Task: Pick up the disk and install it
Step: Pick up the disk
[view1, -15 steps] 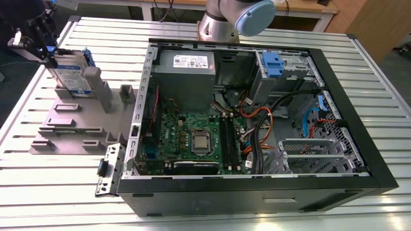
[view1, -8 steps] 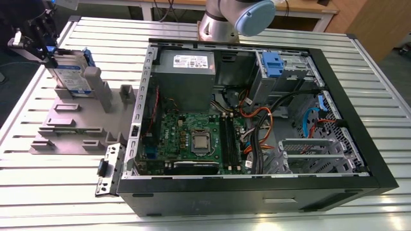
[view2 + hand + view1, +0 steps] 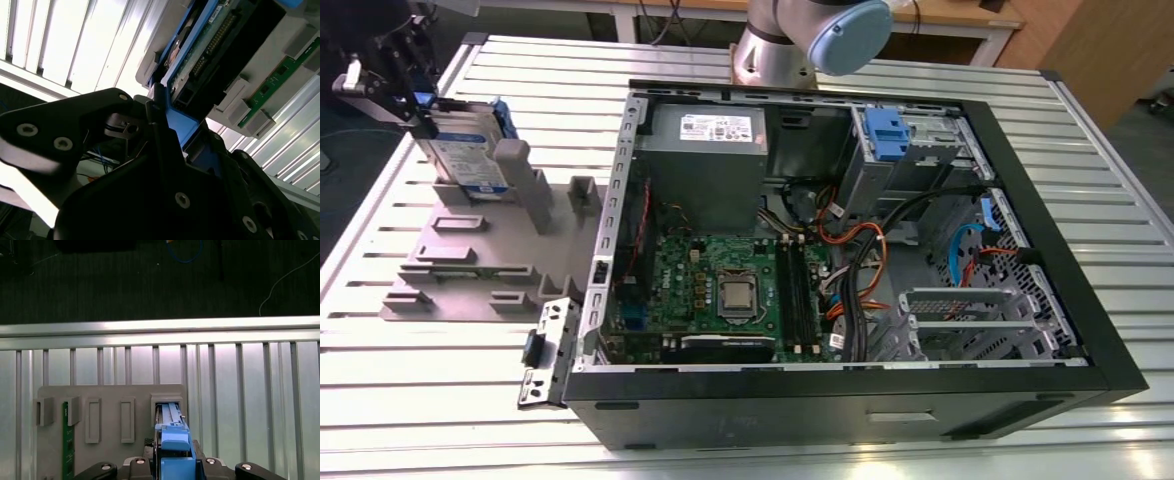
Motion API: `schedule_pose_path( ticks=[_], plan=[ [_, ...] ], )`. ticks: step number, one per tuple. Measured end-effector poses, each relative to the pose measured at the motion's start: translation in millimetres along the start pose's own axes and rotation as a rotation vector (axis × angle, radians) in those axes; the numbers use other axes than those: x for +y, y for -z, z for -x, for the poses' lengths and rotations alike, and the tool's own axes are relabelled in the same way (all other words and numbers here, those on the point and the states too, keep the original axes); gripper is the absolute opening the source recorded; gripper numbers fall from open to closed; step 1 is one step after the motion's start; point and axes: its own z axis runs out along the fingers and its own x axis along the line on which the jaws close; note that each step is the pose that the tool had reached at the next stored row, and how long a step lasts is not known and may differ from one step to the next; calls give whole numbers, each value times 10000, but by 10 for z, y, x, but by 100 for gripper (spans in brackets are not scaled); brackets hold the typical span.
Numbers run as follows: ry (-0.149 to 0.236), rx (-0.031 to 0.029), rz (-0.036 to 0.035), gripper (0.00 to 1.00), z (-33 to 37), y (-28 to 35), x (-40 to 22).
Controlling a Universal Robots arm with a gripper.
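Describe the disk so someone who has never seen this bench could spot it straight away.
Start at the open computer case; at the exterior view's left of it lies a grey holder plate. The disk stands on edge at its far end, the sole silver slab there, with a white-and-blue label and a blue frame.

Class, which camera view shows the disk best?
The exterior view: the disk stands upright in the grey holder, whole, with its label facing the camera. The second wrist view shows its circuit-board side close up; the first wrist view shows its blue edge end-on.
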Motion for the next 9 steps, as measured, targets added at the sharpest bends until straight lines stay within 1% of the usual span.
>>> schedule_pose_path(
  ticks=[7,8,9],
  plan=[
    [0,4,3,38,0,2,0],
    [0,4,4,44,0,2,0],
    [0,4,3,44,0,2,0]
  ],
)
